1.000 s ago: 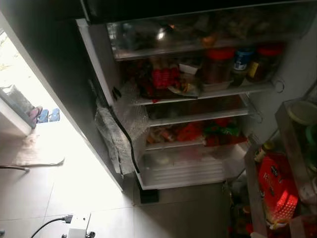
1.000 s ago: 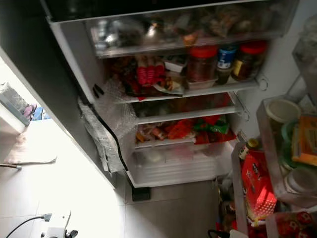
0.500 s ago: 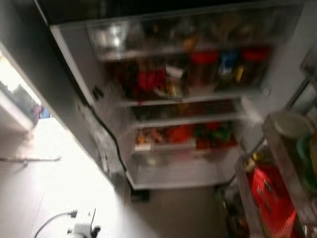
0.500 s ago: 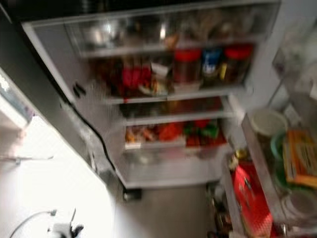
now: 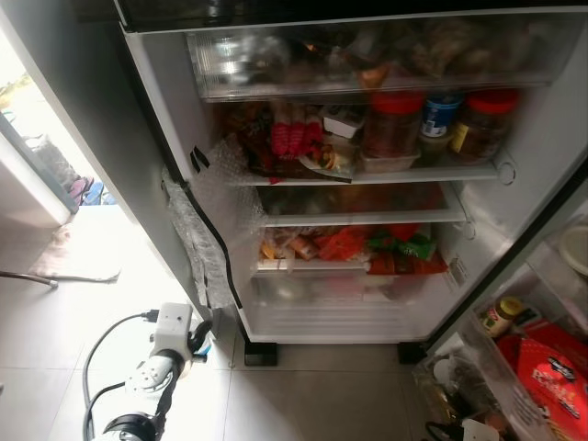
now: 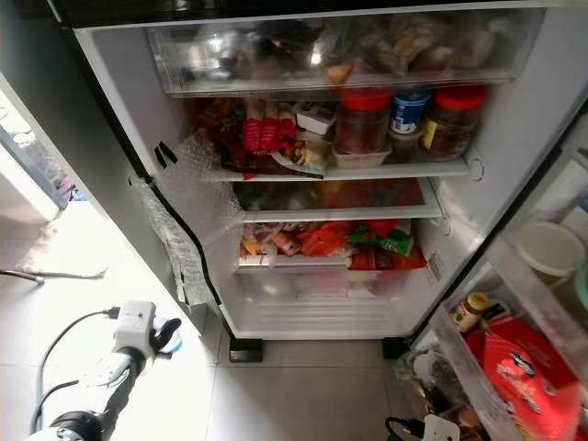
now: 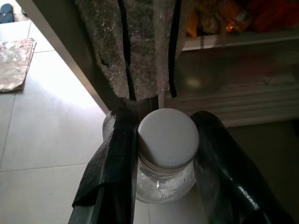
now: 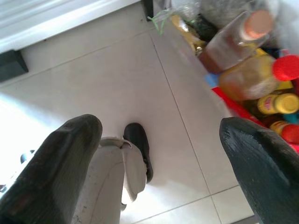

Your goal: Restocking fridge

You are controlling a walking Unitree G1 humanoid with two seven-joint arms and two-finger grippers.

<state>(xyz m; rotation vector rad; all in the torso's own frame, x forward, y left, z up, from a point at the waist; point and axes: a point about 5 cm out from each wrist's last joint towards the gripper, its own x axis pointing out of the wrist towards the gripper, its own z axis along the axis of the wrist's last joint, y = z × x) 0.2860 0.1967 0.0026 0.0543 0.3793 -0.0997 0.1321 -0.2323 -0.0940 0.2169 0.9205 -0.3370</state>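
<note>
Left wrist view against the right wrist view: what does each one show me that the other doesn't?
Left wrist view alone: the left hand shut on a clear glass jar with a white ribbed screw lid, held low before the open fridge, near the bubble wrap taped with black strips on its side wall.

Right wrist view alone: the right hand open and holding nothing, above bottles with red and tan caps in the door bin.

Both: pale tiled floor and the fridge's white bottom edge.

Home kitchen: stocked open fridge (image 5: pixel 367 184), tiled floor (image 5: pixel 312 395).
</note>
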